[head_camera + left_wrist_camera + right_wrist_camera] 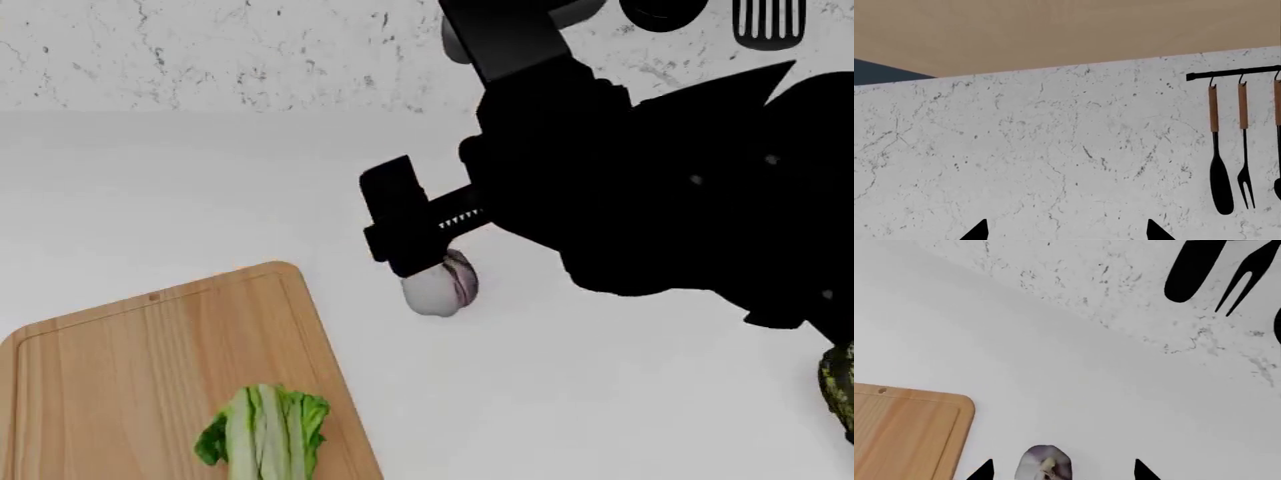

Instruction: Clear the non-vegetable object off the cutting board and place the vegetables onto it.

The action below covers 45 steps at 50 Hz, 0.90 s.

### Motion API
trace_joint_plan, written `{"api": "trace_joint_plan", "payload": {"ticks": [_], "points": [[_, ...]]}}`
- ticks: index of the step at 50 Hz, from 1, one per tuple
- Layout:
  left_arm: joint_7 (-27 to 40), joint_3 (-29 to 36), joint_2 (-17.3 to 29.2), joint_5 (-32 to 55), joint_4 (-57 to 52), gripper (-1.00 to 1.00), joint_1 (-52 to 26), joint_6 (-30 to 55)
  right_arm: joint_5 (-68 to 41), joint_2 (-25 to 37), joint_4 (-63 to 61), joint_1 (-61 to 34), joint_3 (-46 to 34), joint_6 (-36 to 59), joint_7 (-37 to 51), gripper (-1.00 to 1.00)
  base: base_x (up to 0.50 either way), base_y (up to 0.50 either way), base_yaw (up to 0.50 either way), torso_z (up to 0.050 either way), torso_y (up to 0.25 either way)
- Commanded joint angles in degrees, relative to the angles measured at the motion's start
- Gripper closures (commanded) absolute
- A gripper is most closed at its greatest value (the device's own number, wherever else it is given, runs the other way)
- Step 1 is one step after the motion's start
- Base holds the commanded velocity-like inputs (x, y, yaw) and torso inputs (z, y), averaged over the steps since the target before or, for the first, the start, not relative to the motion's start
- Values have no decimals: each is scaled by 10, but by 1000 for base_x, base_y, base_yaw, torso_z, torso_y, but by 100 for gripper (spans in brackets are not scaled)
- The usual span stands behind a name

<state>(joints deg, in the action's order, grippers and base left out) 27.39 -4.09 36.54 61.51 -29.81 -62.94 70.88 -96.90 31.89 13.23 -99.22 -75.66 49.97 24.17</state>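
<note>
The garlic bulb (441, 285), white and purple, lies on the white counter just right of the cutting board (134, 360). My right gripper (407, 250) hangs right above it. In the right wrist view the garlic bulb (1044, 466) lies between the open fingertips of that gripper (1062, 472), nearer one of them and touching neither. The bok choy (264, 435) lies on the board's near part. The mottled green gourd (841, 385) lies on the counter at the far right edge. My left gripper (1067, 233) is open and empty, facing the wall.
A marble wall (200, 50) backs the counter. Black utensils with wooden handles (1219, 150) hang on a rail (1231, 73) there. The board's corner also shows in the right wrist view (914, 430). My right arm (667, 180) covers the counter's right part.
</note>
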Motion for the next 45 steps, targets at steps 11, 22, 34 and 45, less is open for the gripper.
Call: {"api": "trace_joint_plan", "payload": {"ticks": [11, 22, 34, 45], "points": [[-1, 15, 3, -7, 2, -100, 3, -9, 71, -74, 178, 31, -31, -38, -119, -100, 0, 0, 0, 0, 0], [1, 16, 7, -4, 4, -100, 0, -10, 70, -103, 227, 49, -31, -47, -152, -100, 0, 0, 0, 0, 0], [5, 1, 17, 12, -1, -100, 6, -7, 64, -106, 226, 60, -30, -45, -151, -100, 0, 0, 0, 0, 0], [6, 8, 15, 10, 3, -100, 3, -10, 72, -122, 254, 74, -40, -44, -175, -100, 0, 0, 0, 0, 0]]}}
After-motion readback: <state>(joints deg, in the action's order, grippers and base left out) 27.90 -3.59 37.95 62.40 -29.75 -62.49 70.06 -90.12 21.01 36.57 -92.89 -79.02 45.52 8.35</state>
